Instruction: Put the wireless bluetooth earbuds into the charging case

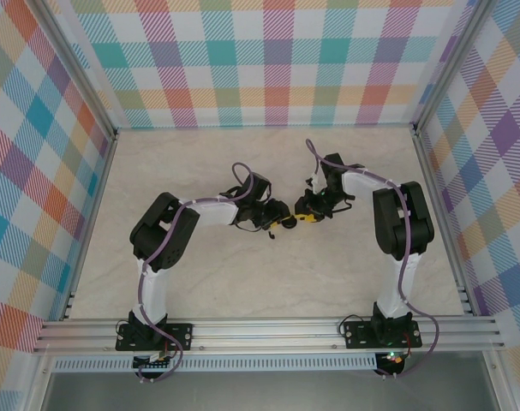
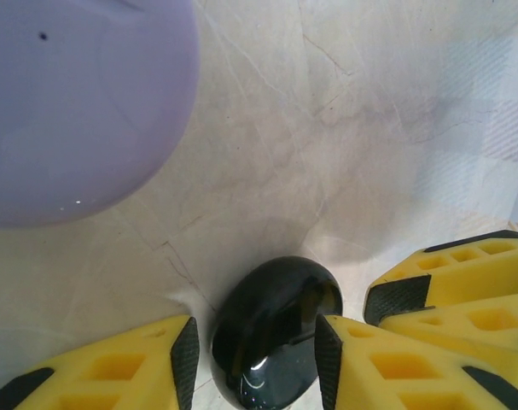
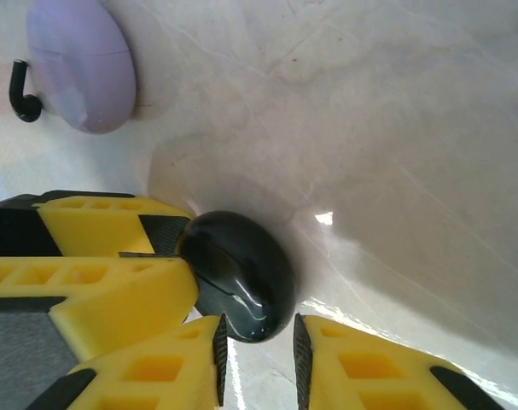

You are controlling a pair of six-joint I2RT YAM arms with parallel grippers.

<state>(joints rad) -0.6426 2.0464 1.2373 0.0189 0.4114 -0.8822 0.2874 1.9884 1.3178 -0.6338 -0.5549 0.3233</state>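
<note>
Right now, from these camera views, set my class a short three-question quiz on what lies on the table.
1. True or false: the black case stands open.
2. In the right wrist view, what lies beside the lilac case? A: a black earbud; B: a lilac earbud; C: a coin.
3. How many cases are in view?
Key: 1 false, it is shut. 2 A. 3 two.

Robotics lab test cell, aluminium rail frame [image 1: 268, 330] at the near edge, plaid backdrop walls [image 1: 260, 60] left, right, far, marble-look tabletop [image 1: 268, 282]
</note>
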